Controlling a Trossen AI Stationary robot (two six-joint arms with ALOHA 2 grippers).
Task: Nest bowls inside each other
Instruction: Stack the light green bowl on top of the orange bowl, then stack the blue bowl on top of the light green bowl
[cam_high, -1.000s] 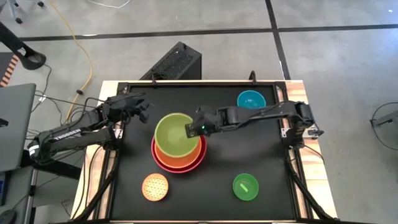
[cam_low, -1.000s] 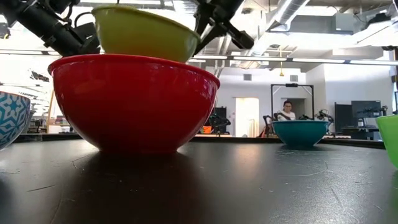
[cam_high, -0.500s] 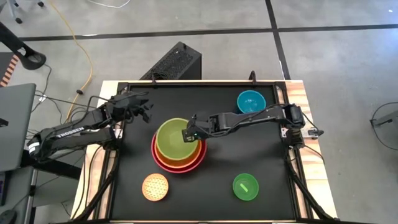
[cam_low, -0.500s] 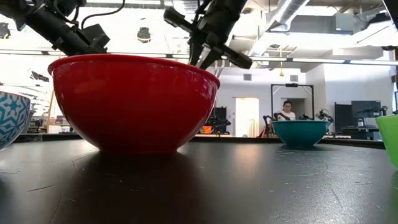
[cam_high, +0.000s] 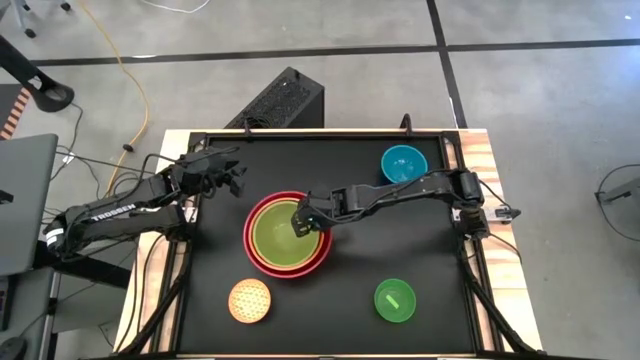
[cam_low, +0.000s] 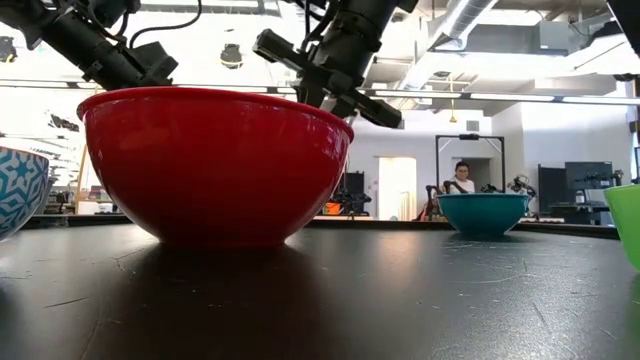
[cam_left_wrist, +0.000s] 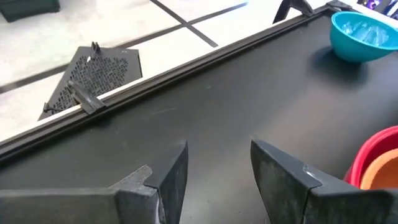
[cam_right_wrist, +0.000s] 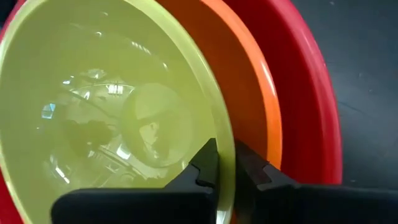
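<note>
The lime-yellow bowl (cam_high: 272, 233) sits inside the orange bowl (cam_right_wrist: 252, 93), which sits inside the big red bowl (cam_high: 250, 258) at the table's middle. My right gripper (cam_right_wrist: 225, 157) reaches in from the right and is shut on the lime-yellow bowl's rim. In the low view the red bowl's wall (cam_low: 215, 165) hides both inner bowls. My left gripper (cam_left_wrist: 217, 155) hangs open over the table's far left part, with nothing between its fingers. My right gripper has the lime-yellow bowl's rim (cam_right_wrist: 227, 177) on the bowl's right side, one finger (cam_right_wrist: 208, 163) inside and one finger (cam_right_wrist: 250, 167) outside, between it and the orange bowl. The fingers slant down from the table's right. The bowl rests upright in the orange bowl.
A teal bowl (cam_high: 404, 163) stands at the far right. A small bright green bowl (cam_high: 394, 300) stands at the near right and a small pale patterned bowl (cam_high: 250, 300) at the near left. Raised rails (cam_high: 320, 135) edge the black table.
My right gripper has gone down and a little toward the table's left with the lime-yellow bowl. The bowl, held above the stack a second ago, has sunk into the orange bowl and dropped below the red bowl's rim in the low view.
</note>
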